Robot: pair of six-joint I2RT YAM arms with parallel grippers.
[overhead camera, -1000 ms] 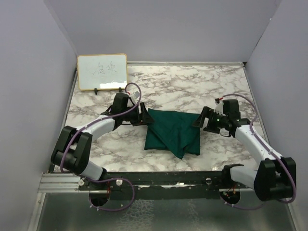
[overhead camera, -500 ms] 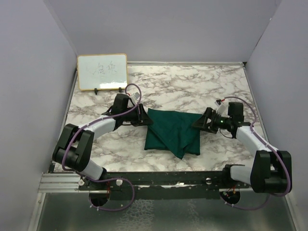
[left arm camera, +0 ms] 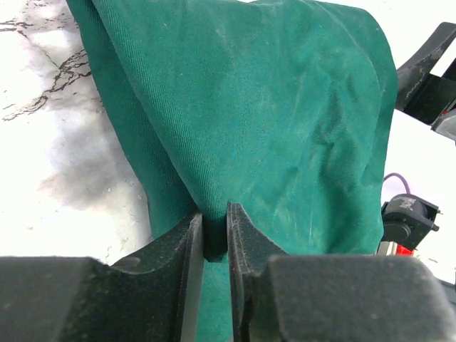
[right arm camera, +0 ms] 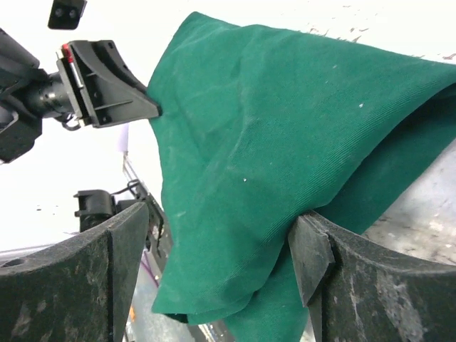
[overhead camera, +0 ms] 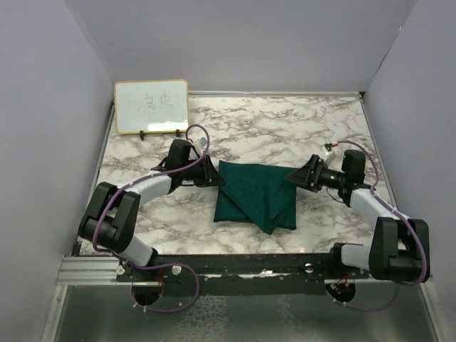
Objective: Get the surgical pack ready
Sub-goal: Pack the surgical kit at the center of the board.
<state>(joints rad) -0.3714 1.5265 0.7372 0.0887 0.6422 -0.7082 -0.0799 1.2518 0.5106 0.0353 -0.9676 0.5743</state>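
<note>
desk [overhead camera: 285,128]: marble top, whiteboard [overhead camera: 151,105] propped at the far left corner, well apart from the work.

drape [overhead camera: 256,196]: dark green, folded into a rough rectangular bundle at mid-desk between the two arms. long axis runs left to right, from one claw to the other. a loose flap hangs off toward the near edge. no tray, instruments or gauze in view; if they are inside the bundle, i cannot tell.

key relation: the two far corners of the bundle lie one at each claw, the left corner at the left arm and the right corner at the right arm. cloth lies inboard of both claws, so any lift or fold has to start from these corners.

left claw [overhead camera: 212,173]: at the far left corner, clenched to a narrow slit on a raised ridge of the drape. wrist view shows the fold pinched between the jaws.

right claw [overhead camera: 296,177]: at the far right corner, jaws spread wide astride the corner. the cloth touches one jaw, with a clear gap to the other. not gripping yet.

judgement: the right side must close before both corners can move together.
</note>
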